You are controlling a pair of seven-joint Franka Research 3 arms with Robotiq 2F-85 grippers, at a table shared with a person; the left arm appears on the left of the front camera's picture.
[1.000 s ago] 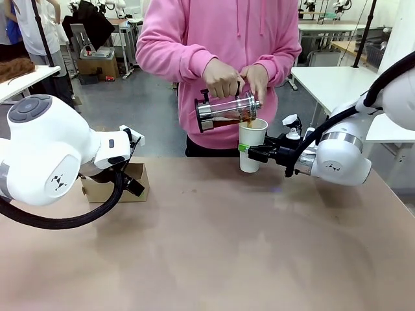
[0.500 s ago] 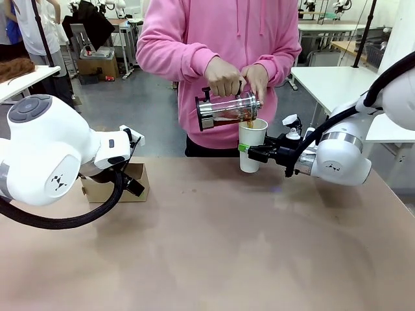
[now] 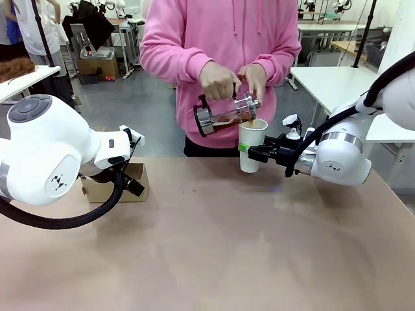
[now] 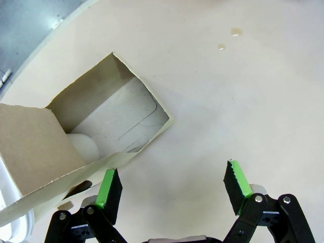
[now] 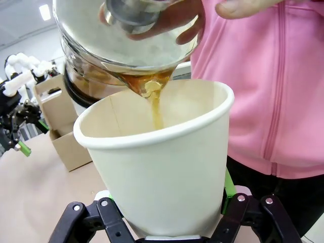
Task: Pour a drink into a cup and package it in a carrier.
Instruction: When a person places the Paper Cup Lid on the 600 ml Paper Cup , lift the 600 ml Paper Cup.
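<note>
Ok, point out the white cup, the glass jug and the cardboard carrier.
white cup (image 3: 253,133), front view, upper side wall.
glass jug (image 3: 224,116), front view, clear body.
cardboard carrier (image 3: 98,192), front view, lower front wall.

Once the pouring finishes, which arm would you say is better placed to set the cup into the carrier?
Probably the right: the right tool is shut on the white cup, while the left tool hangs open and empty by the carrier.

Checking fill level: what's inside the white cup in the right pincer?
A thin stream of brown drink falls from the tilted jug into the cup. Its upper inner wall is bare; the near wall hides the bottom and the liquid level.
</note>
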